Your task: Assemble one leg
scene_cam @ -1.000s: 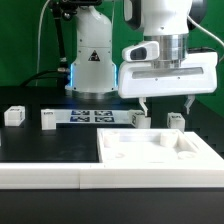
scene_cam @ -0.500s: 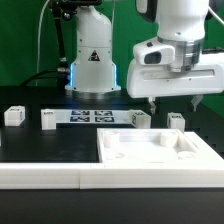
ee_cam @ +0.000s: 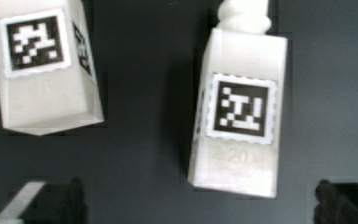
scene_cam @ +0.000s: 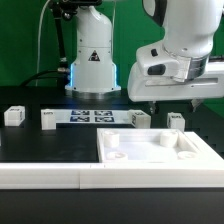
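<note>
Pincer (scene_cam: 174, 106) has shifted toward the exterior view's right over the last second. It now hangs above the leg (scene_cam: 176, 120) rather than over the gap between that one and the second leg (scene_cam: 141, 118).

Pincer state: jaws spread wide, nothing held. In the wrist view both fingertips (ee_cam: 41, 198) show at the frame edge, with bare bench (scene_cam: 40, 140) between them.

Leg (ee_cam: 247, 110) lies on the bench behind the plate (scene_cam: 150, 150), tag facing the wrist camera, roughly centred between the jaws. The second leg (ee_cam: 51, 70) is just beside it, apart, not touching. Two further legs (scene_cam: 13, 115) sit well apart at the exterior view's left, near the marker board (scene_cam: 90, 115).

Judgement: the sideways move reads as lining up for the pick. Descent and closing are not yet done, and the neighbour leaves little room for the near finger.
</note>
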Controlling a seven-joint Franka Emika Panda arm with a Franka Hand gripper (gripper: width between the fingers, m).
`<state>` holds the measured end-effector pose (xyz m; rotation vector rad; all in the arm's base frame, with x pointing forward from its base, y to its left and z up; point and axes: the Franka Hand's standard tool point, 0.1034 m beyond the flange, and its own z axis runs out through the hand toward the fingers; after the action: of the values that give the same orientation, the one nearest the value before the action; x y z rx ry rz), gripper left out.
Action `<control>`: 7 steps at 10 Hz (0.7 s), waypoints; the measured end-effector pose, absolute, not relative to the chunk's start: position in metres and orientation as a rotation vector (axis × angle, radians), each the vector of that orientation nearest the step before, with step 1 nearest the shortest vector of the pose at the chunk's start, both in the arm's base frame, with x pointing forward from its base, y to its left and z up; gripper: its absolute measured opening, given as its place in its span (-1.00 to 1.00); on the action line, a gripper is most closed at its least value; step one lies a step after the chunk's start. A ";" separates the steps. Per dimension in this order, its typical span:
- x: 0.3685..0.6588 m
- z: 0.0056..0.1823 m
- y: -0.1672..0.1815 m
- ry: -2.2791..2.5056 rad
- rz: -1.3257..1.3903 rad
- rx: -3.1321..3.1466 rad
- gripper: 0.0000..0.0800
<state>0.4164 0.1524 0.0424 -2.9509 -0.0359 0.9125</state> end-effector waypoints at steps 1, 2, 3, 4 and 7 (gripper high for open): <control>0.415 0.040 0.155 -0.043 1.004 -2.925 0.62; 0.413 0.037 0.157 -0.042 1.085 -2.901 0.62; 0.409 0.034 0.157 -0.030 1.205 -2.865 0.62; 0.406 0.028 0.158 -0.036 1.326 -2.816 0.62; 0.404 0.014 0.160 0.024 1.465 -2.775 0.62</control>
<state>0.4038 0.1596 0.0137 -2.7748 0.0241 1.4651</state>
